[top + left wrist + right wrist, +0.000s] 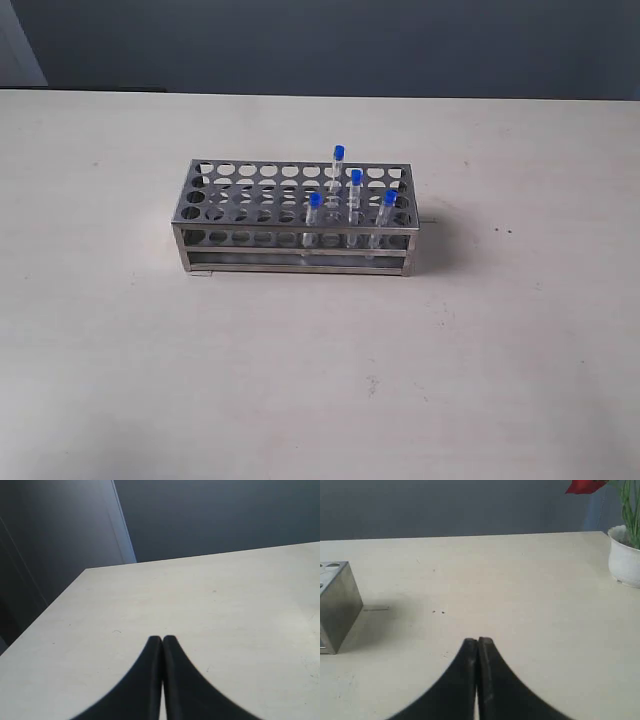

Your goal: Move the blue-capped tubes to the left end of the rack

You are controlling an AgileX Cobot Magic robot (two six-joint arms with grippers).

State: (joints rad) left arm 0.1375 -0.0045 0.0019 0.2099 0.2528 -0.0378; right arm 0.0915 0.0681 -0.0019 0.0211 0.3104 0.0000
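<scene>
The shiny steel rack [250,205] stands in the middle of the table. Several blue-capped tubes stand upright in its right half: one at the back [338,166], one in the middle [355,190], one at the front [315,212] and one at the front right [388,208]. Neither arm shows in the exterior view. My left gripper [162,639] is shut over bare table, with no rack in its view. My right gripper [478,640] is shut too, and the rack's end [337,605] lies some way off from it.
A white pot [625,555] with a green plant and a red flower stands at the table's edge in the right wrist view. A dark wall runs behind the table [320,400]. The left wrist view shows a table corner [87,570].
</scene>
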